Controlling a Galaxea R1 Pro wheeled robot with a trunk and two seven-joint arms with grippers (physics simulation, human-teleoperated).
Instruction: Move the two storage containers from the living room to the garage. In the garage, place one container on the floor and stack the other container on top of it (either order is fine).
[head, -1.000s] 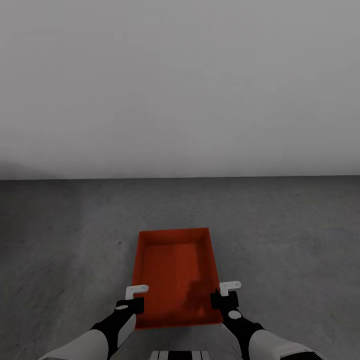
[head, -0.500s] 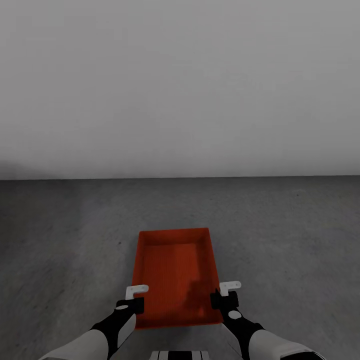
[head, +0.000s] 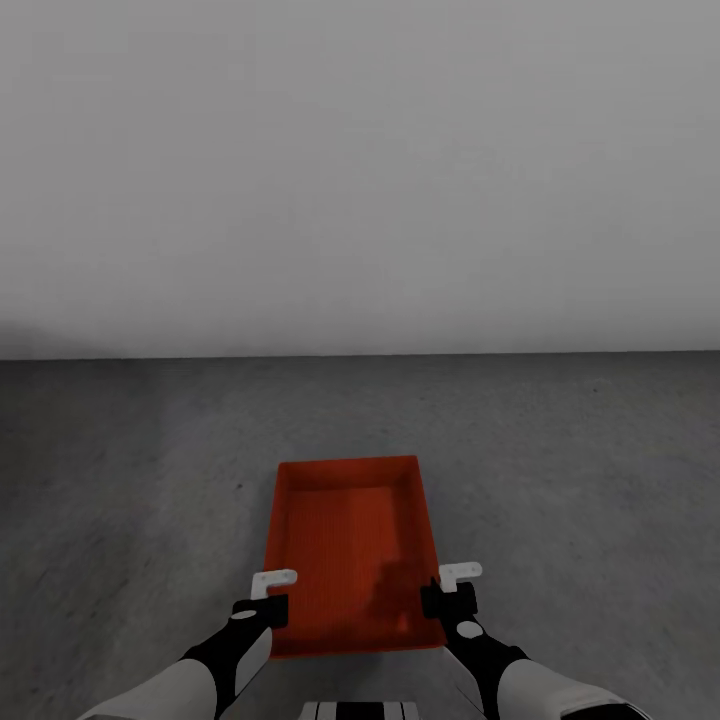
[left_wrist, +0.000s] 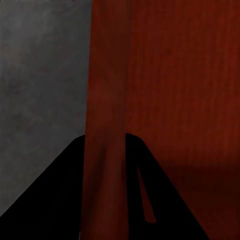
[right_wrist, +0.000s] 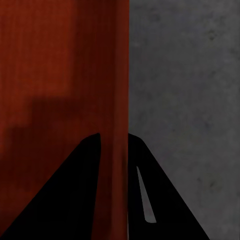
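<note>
One orange-red open-top storage container (head: 350, 530) lies low over the dark grey concrete floor (head: 560, 460) of the garage, straight ahead of me. My left gripper (head: 268, 600) is shut on its left side wall near the close corner, and my right gripper (head: 447, 595) is shut on its right side wall. In the left wrist view the red wall (left_wrist: 105, 100) runs between the two black fingers (left_wrist: 65, 200). The right wrist view has the other wall (right_wrist: 114, 75) clamped the same way. Whether the container rests on the floor or hangs just above it, I cannot tell.
A plain white-grey wall (head: 360, 170) closes the view ahead, meeting the floor a short way beyond the container. Bare concrete stretches to the left (head: 110, 480) and to the right of the container.
</note>
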